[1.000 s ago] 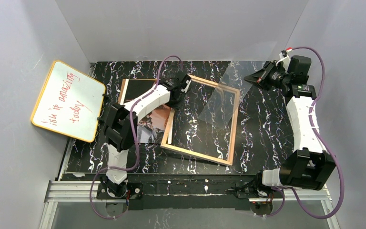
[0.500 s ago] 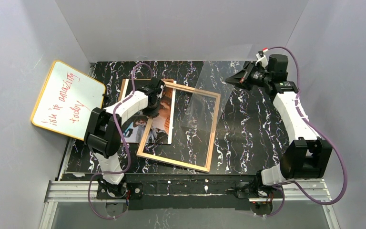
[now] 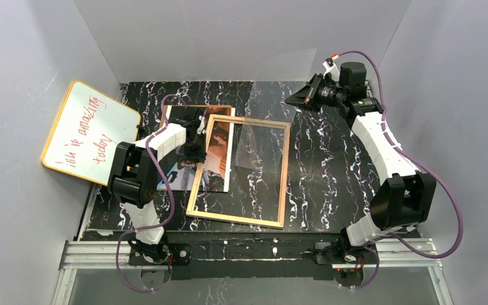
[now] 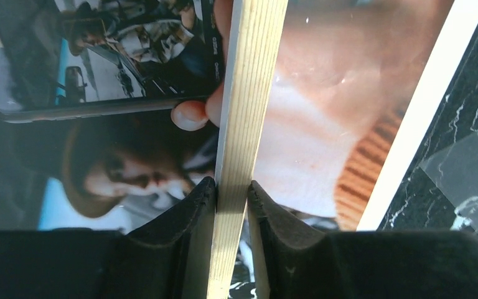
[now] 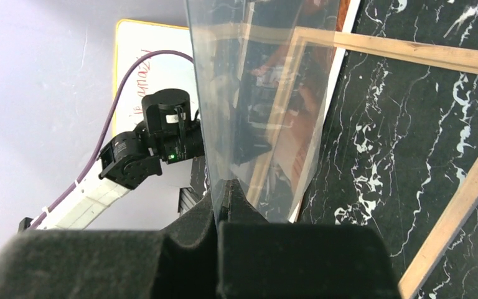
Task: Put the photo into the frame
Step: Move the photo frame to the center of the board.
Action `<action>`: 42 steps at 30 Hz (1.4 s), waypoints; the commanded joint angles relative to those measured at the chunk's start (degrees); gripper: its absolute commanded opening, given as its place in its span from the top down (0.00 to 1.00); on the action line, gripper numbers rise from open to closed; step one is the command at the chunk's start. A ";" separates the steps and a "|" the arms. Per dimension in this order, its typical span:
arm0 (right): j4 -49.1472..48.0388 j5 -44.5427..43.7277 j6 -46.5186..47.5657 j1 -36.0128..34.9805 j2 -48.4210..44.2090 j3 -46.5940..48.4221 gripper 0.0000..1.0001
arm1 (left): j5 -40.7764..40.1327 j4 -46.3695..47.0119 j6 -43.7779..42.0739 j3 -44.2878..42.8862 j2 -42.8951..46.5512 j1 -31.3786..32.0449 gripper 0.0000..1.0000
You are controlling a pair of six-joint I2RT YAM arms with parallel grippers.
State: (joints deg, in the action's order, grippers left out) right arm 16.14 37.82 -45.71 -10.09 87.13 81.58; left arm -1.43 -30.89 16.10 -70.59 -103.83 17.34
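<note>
Apparently light and limp, the photo (image 3: 183, 179) is laid picture-up near the left edge of the worktop (image 3: 330, 178). It would best be taken by a free corner, since its glossy face is judged slippery. Its right part is overlapped by the frame (image 3: 235, 218), tan side up, whose left rail is clamped by the left gripper (image 4: 231, 187). This thin, stiff wood is judged light and easily slid. Toward the far right corner, a clear sheet (image 3: 264, 136) is pinched by the closed right gripper (image 5: 222, 185).

Orange-rimmed whiteboard (image 3: 91, 133) left of the black marbled table (image 3: 343, 171) — a clear sheet (image 5: 258, 81) slants above it.
</note>
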 commanded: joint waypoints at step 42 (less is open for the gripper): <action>-32.05 10.87 -17.04 -10.72 3.45 -31.29 0.99 | 9.05 -11.35 -24.00 -7.45 0.61 -21.45 0.07</action>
State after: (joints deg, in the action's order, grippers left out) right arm -16.03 48.07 -69.21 -22.44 89.76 49.78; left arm 7.66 -41.74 -5.37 -80.49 -102.96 -5.85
